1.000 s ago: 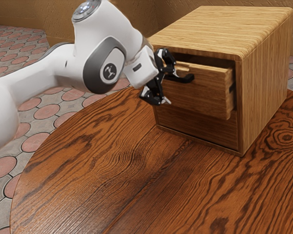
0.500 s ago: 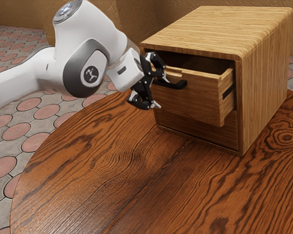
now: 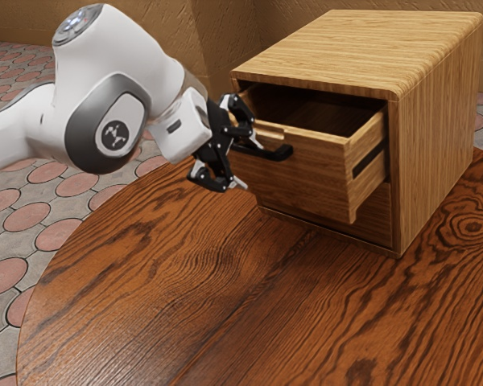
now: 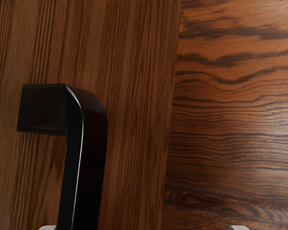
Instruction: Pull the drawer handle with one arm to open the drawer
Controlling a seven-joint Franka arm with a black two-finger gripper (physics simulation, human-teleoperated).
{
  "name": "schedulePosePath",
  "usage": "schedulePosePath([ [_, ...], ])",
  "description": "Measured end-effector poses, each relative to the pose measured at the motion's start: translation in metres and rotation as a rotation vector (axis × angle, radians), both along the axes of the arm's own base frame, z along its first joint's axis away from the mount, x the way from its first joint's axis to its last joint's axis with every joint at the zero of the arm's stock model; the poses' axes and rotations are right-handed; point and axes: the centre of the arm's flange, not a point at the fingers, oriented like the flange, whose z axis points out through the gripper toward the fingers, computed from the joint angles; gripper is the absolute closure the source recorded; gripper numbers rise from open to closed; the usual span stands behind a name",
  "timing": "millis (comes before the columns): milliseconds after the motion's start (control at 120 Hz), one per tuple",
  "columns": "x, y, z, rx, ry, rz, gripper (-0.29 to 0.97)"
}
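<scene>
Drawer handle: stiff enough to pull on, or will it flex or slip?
Likely stiff: the handle is a thick black bar with a squared bend, showing no flex at the gripper. Possibly slippery, since its edge has a glossy highlight. The drawer sits partly out and level, so it probably slides without tipping.

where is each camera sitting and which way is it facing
Exterior view: beside the arm, above the table, facing the cabinet; arm and hand open around the handle show.
Wrist view: on the hand, facing down along the drawer toward the table; black handle close up.
Shared: handle, drawer, table.
</scene>
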Motion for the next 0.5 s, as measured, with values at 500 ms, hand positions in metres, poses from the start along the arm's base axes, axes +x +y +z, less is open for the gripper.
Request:
schedulePosePath([
  [500, -0.035, -0.001, 0.003, 0.004, 0.002, -0.002, 0.25],
])
